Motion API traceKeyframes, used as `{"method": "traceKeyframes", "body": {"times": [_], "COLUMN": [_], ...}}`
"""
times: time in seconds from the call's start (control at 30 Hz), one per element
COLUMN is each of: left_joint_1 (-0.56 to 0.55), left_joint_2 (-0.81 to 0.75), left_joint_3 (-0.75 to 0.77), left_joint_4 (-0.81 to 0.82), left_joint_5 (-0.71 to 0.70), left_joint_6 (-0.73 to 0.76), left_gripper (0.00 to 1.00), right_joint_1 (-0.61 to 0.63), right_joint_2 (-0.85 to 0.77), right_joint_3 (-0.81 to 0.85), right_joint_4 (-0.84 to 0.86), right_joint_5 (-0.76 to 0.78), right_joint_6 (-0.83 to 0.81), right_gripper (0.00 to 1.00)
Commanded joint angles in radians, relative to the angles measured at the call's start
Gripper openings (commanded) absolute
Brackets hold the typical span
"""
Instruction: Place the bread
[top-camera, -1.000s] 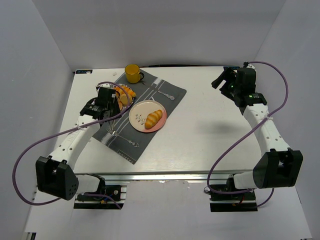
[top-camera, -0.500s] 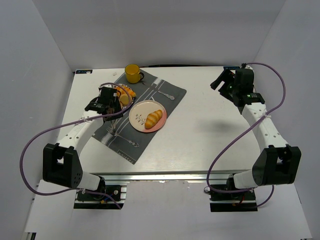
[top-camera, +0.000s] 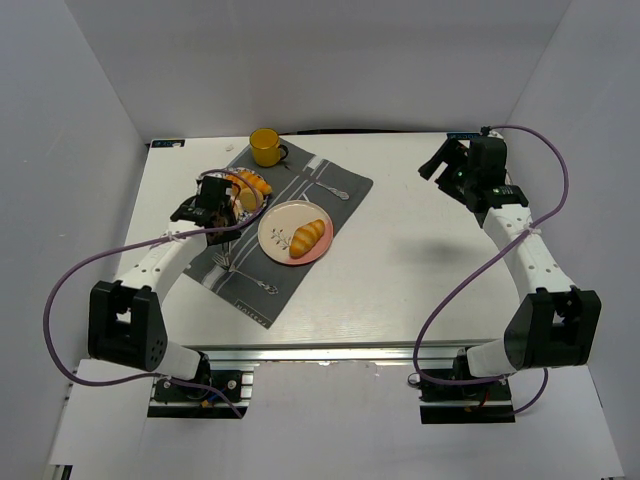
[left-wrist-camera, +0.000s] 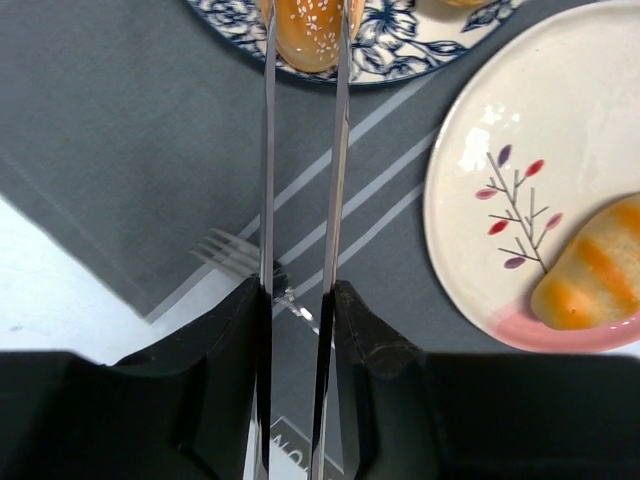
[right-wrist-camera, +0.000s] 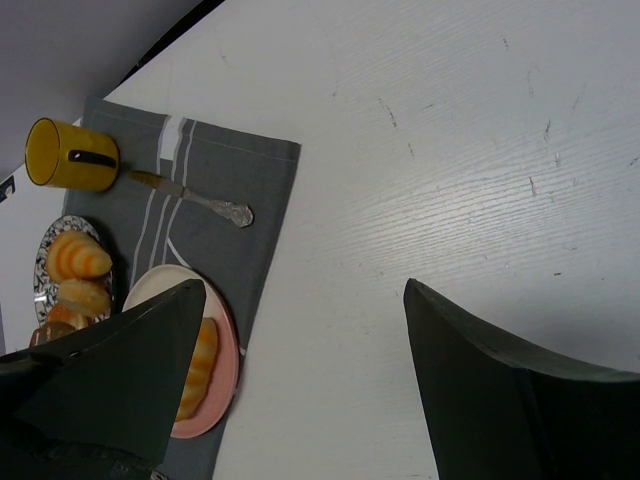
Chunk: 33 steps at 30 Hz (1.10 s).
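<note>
My left gripper (left-wrist-camera: 300, 300) is shut on a pair of thin metal tongs (left-wrist-camera: 340, 150). The tong tips pinch a sesame-topped bread roll (left-wrist-camera: 305, 35) lying on the blue patterned plate (left-wrist-camera: 400, 55). From above, the left gripper (top-camera: 215, 200) hangs at the left edge of that plate, which holds several rolls (top-camera: 250, 185). A striped bread (top-camera: 308, 238) lies on the pink-rimmed white plate (top-camera: 278, 228) just to the right. Far off at the back right, my right gripper (top-camera: 450, 165) is raised, open and empty.
Both plates rest on a grey striped placemat (top-camera: 330, 195). A yellow mug (top-camera: 265, 146) stands at its far end, a knife (right-wrist-camera: 195, 197) lies beside the mug, and a fork (left-wrist-camera: 225, 255) lies under the tongs. White side walls close in the table.
The left arm has shifted slightly toward the blue plate, and the tongs have squeezed together onto the sesame roll. The right arm has barely moved.
</note>
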Motion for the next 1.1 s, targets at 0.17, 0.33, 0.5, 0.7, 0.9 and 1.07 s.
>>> {"method": "traceKeyframes", "body": {"times": [0.17, 0.33, 0.5, 0.7, 0.9, 1.07], "left_joint_1": [0.008, 0.004, -0.010, -0.048, -0.084, -0.101], "left_joint_2": [-0.164, -0.173, -0.182, -0.179, -0.142, -0.136], "left_joint_3": [0.155, 0.185, 0.125, 0.059, 0.008, -0.009], "left_joint_4": [-0.100, -0.096, -0.091, -0.068, -0.054, -0.064], "left_joint_5": [-0.011, 0.386, 0.480, 0.513, 0.467, 0.386], "left_joint_6": [0.075, 0.192, 0.285, 0.298, 0.295, 0.296], "left_gripper": [0.37, 0.37, 0.37, 0.38, 0.39, 0.41], "right_joint_1": [-0.001, -0.001, -0.001, -0.002, -0.001, -0.002], "right_joint_2": [0.002, 0.007, 0.003, 0.002, 0.010, 0.013], "right_joint_3": [-0.005, -0.005, -0.003, -0.002, 0.000, 0.000], "right_joint_4": [0.044, 0.042, 0.038, 0.033, 0.032, 0.033], "right_joint_5": [-0.011, -0.011, -0.011, -0.010, -0.008, -0.008], "right_joint_6": [0.010, 0.008, 0.008, 0.008, 0.010, 0.008], "right_gripper": [0.87, 0.87, 0.87, 0.87, 0.87, 0.87]}}
